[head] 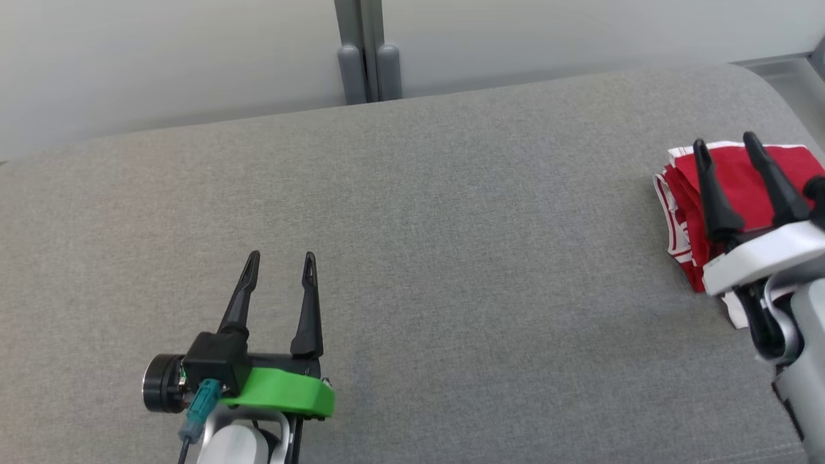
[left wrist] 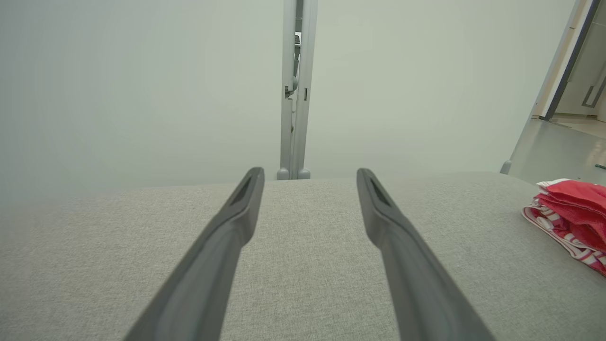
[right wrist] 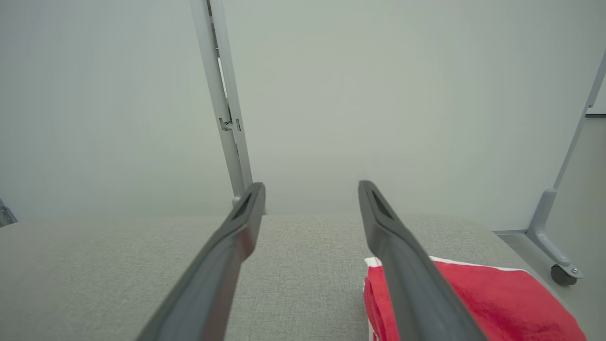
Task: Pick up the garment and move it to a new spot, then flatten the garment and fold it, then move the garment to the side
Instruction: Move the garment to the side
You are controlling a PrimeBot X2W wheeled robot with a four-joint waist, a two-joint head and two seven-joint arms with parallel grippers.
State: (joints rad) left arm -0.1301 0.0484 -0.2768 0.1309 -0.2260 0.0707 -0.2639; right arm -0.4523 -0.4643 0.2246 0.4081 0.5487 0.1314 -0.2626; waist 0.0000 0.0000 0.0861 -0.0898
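Note:
The garment (head: 741,193) is a red cloth with white striped trim, folded into a small stack at the far right of the grey padded surface (head: 451,225). It also lies at the right edge of the left wrist view (left wrist: 575,213) and at the lower right of the right wrist view (right wrist: 478,298). My right gripper (head: 725,143) hovers over the garment, open, with nothing between its fingers. Down at the lower left my left gripper (head: 281,258) is open and empty over bare fabric, far from the garment.
A pale partition wall runs along the back with a grey post (head: 367,51) at its middle. The surface's rounded right corner (head: 773,90) lies just beyond the garment. A caster foot (right wrist: 563,272) of a frame stands on the floor at the right.

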